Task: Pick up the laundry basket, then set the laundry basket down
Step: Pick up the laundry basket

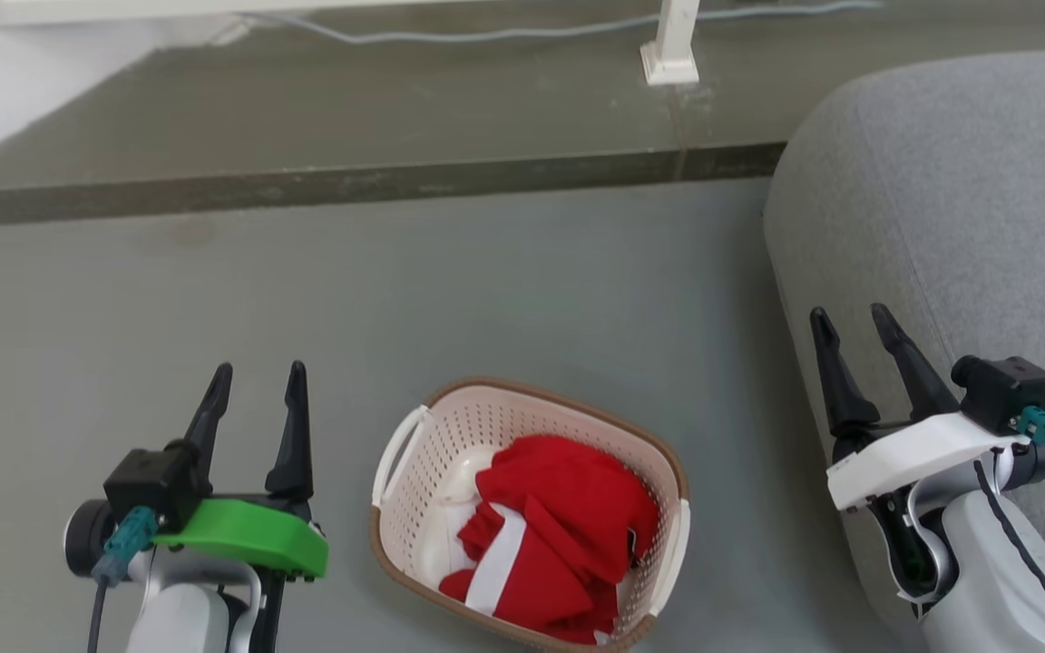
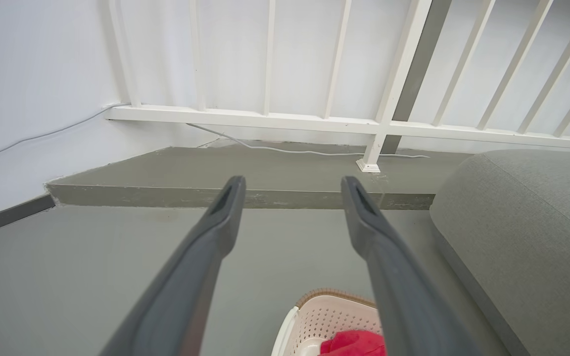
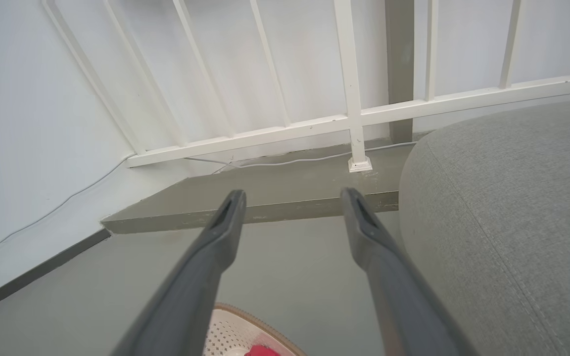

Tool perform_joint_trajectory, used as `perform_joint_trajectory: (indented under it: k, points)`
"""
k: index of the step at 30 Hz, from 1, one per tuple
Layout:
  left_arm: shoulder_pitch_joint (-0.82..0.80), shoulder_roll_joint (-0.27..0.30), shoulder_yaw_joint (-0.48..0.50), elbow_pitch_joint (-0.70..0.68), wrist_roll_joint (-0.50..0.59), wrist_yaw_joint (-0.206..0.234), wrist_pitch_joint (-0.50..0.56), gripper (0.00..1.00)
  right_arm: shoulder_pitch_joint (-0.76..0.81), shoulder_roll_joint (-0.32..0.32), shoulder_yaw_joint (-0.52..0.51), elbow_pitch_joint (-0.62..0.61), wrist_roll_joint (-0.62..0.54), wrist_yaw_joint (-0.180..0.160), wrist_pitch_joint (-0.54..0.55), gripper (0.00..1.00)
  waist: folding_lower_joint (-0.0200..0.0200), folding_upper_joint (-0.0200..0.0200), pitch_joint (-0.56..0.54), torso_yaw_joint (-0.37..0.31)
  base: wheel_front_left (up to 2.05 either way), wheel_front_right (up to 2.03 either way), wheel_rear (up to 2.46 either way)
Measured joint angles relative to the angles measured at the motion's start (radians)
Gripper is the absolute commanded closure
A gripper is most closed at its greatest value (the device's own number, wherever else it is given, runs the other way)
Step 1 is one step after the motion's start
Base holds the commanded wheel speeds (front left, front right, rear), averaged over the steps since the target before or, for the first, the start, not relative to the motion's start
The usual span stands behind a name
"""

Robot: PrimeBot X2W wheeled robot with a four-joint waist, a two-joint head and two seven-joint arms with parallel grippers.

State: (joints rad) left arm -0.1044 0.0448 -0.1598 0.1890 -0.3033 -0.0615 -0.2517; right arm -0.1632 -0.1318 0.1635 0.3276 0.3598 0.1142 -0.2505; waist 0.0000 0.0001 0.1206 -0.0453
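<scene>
The laundry basket (image 1: 522, 391) stands on the floor (image 1: 486, 290) between the left gripper (image 1: 259, 367) and the right gripper (image 1: 847, 311), both open and empty, so if only one loop handle (image 1: 393, 449) is caught, I think the basket may tip and spill the red garment (image 1: 568, 517).

Left end effector (image 2: 292, 185) fingers spread, empty; laundry basket (image 2: 327, 316) below on floor (image 2: 67, 277), sofa (image 2: 527, 237) right.
</scene>
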Motion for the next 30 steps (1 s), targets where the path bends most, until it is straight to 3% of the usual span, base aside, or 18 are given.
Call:
perform_joint_trajectory:
  k: [16, 30]
  points:
    - [-0.106, -0.002, -0.015, 0.041, -0.009, 0.000, 0.000, 0.00, -0.077, -0.002, -0.016, -0.030, 0.002, 0.009, -0.001, 0.00, 0.0000, 0.0000, 0.163, -0.029, 0.00, 0.00, 0.00]
    - [-0.234, -0.004, -0.034, 0.203, 0.002, -0.010, 0.000, 0.00, -0.156, -0.003, -0.008, -0.045, 0.011, 0.009, -0.001, 0.00, 0.0000, 0.0000, 0.331, -0.057, 0.00, 0.00, 0.00]
